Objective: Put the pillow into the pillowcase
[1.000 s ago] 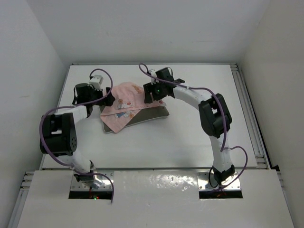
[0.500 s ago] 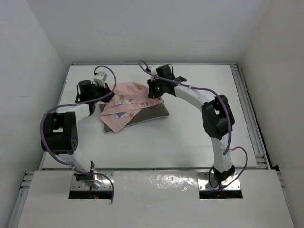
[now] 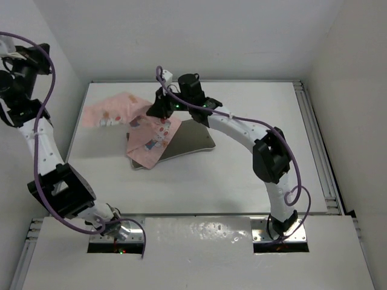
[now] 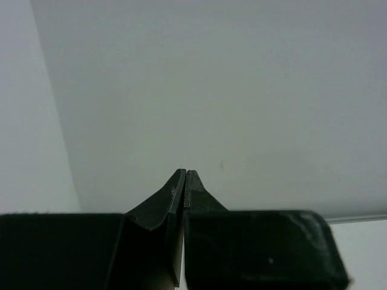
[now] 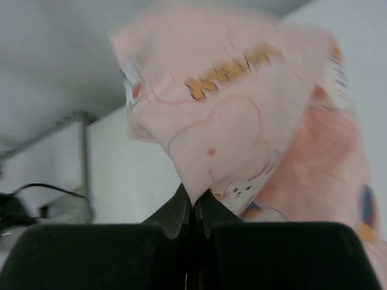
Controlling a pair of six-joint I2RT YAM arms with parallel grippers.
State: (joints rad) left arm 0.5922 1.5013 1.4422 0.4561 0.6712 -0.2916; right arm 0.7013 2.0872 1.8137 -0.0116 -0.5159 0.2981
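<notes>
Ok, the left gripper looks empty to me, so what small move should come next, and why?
Probably lower the left gripper, open it, and pinch a loose edge of the pillowcase. It is shut on nothing, facing the wall, and only the right gripper pinches the cloth, which lies partly over the pillow, not around it.

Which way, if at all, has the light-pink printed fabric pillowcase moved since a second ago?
Yes: the pillowcase stretched leftward, beyond the grey pillow's left edge toward the table's left rim.

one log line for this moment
left gripper: shut, empty | right gripper: shut on pillowcase | pillow: partly under pillowcase
</notes>
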